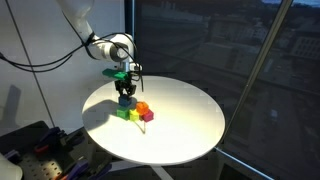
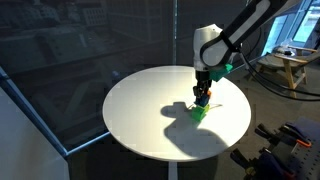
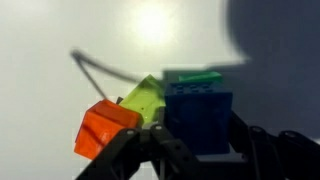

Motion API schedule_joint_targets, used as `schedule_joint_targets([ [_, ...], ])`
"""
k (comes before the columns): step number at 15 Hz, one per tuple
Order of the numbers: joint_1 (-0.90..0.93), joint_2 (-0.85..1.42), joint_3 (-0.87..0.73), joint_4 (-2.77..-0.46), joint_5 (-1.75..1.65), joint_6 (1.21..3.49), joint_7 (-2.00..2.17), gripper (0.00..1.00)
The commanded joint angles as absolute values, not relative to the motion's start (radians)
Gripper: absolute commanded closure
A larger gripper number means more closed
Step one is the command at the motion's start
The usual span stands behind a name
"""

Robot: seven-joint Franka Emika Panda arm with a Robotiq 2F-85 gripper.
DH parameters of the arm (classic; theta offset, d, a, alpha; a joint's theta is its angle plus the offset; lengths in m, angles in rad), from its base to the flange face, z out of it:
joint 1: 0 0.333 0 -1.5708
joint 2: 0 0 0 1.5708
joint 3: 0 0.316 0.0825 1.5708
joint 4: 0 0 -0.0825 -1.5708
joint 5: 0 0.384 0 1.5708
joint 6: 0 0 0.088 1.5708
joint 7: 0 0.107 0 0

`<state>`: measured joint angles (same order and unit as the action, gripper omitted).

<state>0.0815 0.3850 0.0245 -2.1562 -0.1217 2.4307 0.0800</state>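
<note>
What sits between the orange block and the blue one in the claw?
A lime-green block lies between the orange block and the blue block, seen in the wrist view.

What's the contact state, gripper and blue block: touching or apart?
Touching. Wrist view: the gripper clamps the blue block, with a finger pressed against each side.

The wrist view is blurred; the bottom edge cuts off the gripper (image 3: 197, 152) around the blue block (image 3: 198, 115), and that block hides most of the green block (image 3: 195, 77) just behind it
</note>
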Motion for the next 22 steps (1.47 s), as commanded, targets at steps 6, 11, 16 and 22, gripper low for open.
schedule_joint_targets([
  [6, 0.062, 0.432, 0.013, -2.116, -0.105, 2.431, 0.068, 0.69],
  [11, 0.061, 0.468, 0.015, -2.08, -0.095, 2.422, 0.068, 0.69],
  [16, 0.062, 0.492, 0.015, -2.054, -0.088, 2.42, 0.068, 0.69],
  [22, 0.064, 0.49, 0.013, -2.055, -0.093, 2.425, 0.069, 0.2],
])
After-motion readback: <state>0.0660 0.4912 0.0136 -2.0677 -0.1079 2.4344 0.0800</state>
